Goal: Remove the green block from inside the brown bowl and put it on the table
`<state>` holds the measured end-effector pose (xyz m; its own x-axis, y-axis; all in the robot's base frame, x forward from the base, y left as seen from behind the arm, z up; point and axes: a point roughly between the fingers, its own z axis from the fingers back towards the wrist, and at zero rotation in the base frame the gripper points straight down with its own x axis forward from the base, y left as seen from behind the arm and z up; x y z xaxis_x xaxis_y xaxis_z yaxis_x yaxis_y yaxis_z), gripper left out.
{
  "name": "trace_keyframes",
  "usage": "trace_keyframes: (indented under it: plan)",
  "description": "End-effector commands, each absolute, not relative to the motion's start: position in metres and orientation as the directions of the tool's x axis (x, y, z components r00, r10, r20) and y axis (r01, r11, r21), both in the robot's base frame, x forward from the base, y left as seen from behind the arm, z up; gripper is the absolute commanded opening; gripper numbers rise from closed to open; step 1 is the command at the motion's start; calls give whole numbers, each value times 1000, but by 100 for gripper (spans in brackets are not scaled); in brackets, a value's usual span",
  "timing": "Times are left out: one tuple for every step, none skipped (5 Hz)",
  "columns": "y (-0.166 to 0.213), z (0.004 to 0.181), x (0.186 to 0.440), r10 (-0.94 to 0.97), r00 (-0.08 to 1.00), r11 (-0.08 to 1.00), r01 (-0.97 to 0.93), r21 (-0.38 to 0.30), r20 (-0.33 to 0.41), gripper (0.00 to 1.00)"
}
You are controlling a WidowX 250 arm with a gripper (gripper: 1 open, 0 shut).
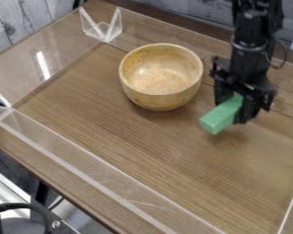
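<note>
Wood-grain bench (124,151) with clear acrylic walls (63,151) carries the scene. Green block (220,116) is clamped in the claw (241,102), tilted, outside the bowl (161,76) and to its right, low over the bench; contact with the surface cannot be confirmed. Black claw points down. Bowl stands upright, its hollow bare

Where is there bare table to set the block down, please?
The table is bare in front of the bowl, out to the acrylic walls, and left of it. It is crowded only at right, where gripper holds block beside the bowl.
</note>
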<state>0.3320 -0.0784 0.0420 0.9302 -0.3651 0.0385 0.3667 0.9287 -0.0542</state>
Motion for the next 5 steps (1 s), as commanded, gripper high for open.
trace_keyframes:
  plan:
    - [-86,45,339,-383,920,920,388,-51,78,0]
    - [-87,38,341,-387,920,919,391,-53,70,0]
    - [-86,37,342,-382,922,921,386,-54,69,0]
    - [-86,38,341,-376,924,923,380,-55,69,0]
    - [-86,38,341,-370,927,926,374,-56,69,0]
